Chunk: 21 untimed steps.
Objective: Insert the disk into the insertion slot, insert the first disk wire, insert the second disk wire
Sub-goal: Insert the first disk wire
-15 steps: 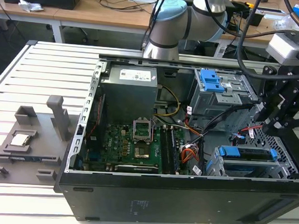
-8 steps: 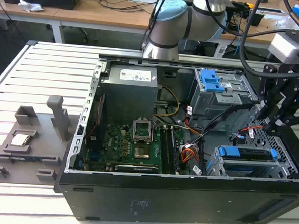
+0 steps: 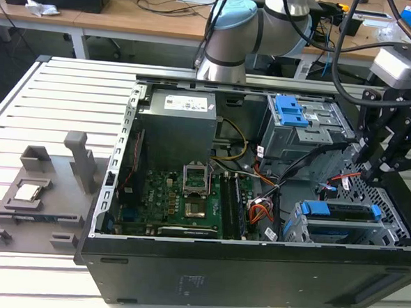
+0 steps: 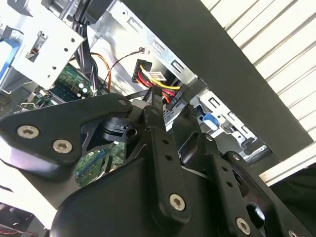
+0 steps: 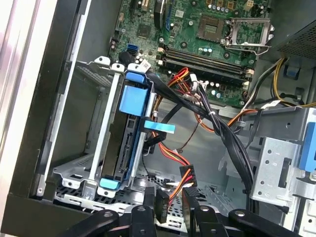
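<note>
The disk [image 5: 127, 138] is sitting in the slot [image 5: 101, 143]. The end effector [image 5: 169, 195] is straddling the plug [image 5: 160, 205]; whether clamped, I cannot tell. Squaring plug to socket is needing care.

Going off the motherboard [image 3: 189, 195] in the case [image 3: 254, 269]: power supply [image 3: 176, 121] sits behind it, the disk [image 3: 341, 211] is in the insertion slot [image 3: 293, 228] on the exterior view's right of it, taller cage [image 3: 301, 128] farther back on that side.

disk [image 5: 126, 143] | largely hidden inside insertion slot [image 5: 104, 128] | gripper [image 5: 168, 198] | cropped by frame edge
</note>
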Available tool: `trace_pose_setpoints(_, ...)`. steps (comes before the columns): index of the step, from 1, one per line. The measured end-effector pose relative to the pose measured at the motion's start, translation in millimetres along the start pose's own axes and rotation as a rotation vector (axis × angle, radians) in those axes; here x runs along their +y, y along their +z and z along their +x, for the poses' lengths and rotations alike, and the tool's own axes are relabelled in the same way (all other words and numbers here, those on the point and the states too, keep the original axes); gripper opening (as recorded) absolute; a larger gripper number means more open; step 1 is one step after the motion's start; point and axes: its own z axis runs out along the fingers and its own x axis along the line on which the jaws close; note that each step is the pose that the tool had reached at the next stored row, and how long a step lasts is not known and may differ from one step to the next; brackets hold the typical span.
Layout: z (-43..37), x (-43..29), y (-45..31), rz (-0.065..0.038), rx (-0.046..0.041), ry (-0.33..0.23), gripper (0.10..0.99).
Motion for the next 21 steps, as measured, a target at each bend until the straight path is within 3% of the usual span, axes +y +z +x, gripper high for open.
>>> trace_pose_setpoints(5,-1.7,-4.2,4.3,-0.004,0.0213,-0.017,0.361)
trace_pose_setpoints(6,-2.0,-6.5,5.9,-0.007,0.0329,-0.026,0.361)
trace_pose_setpoints(8,-2.0,-7.1,6.4,-0.008,0.0397,-0.03,0.361)
trace_pose_setpoints(14,-2.0,-7.1,6.3,-0.009,0.041,-0.03,0.361)
trace_pose_setpoints(15,-2.0,-7.1,6.4,-0.009,0.041,-0.03,0.345)
trace_pose_setpoints(18,-2.0,-7.1,6.3,-0.009,0.0414,-0.03,0.176)
trace_pose_setpoints(21,-2.0,-7.1,6.3,-0.009,0.0413,-0.03,0.176)
